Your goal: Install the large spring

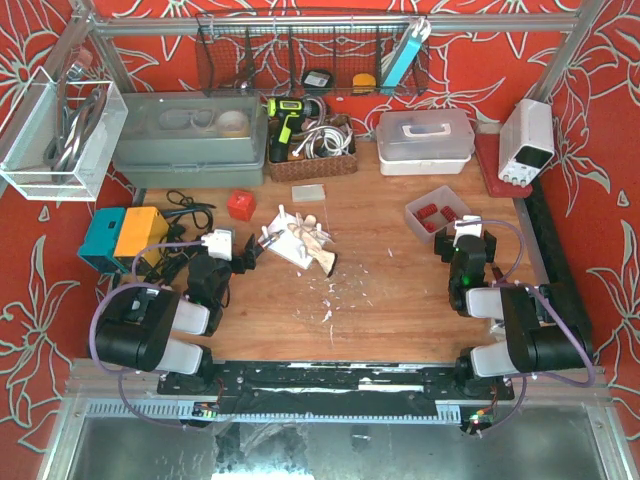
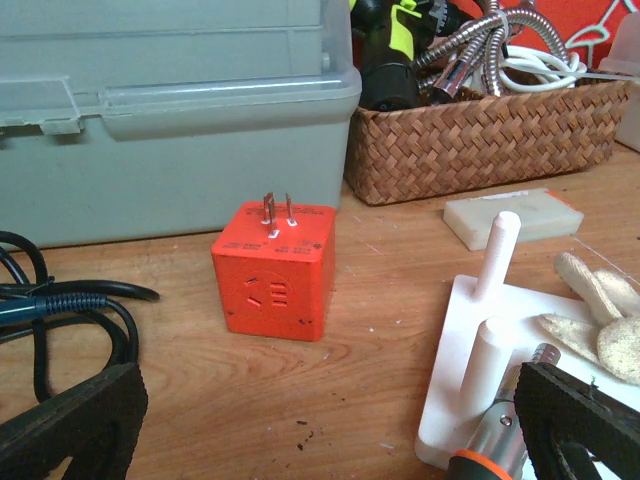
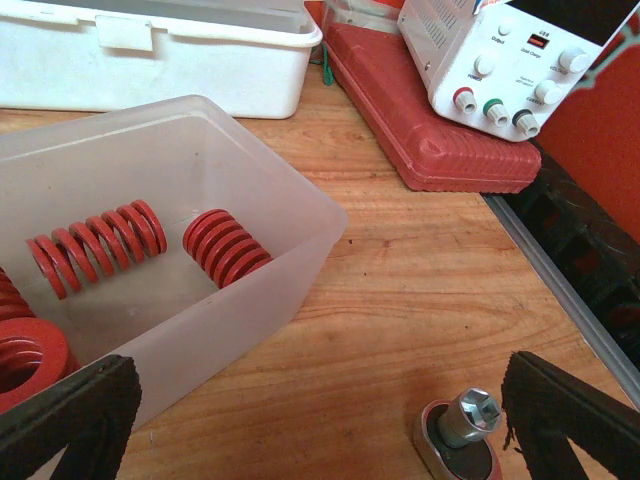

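A translucent bin (image 3: 240, 290) holds several red springs: a long one (image 3: 98, 246), a short one (image 3: 226, 245) and a thicker coil (image 3: 22, 358) cut off by the left edge. The bin (image 1: 437, 212) sits at the right of the table. A white base with upright pegs (image 2: 487, 345) lies mid-table (image 1: 292, 243). My left gripper (image 2: 330, 435) is open and empty, with the base by its right finger (image 2: 585, 425). My right gripper (image 3: 320, 430) is open and empty, just near of the bin. In the top view the left gripper (image 1: 243, 258) and right gripper (image 1: 467, 243) rest low over the table.
An orange plug cube (image 2: 272, 270) stands ahead of the left gripper, black cables (image 2: 60, 300) to its left. A grey box (image 2: 170, 110) and wicker basket (image 2: 480, 135) stand behind. A ratchet socket (image 3: 463, 438) lies by the right gripper. A power supply (image 3: 500, 50) stands on a red case.
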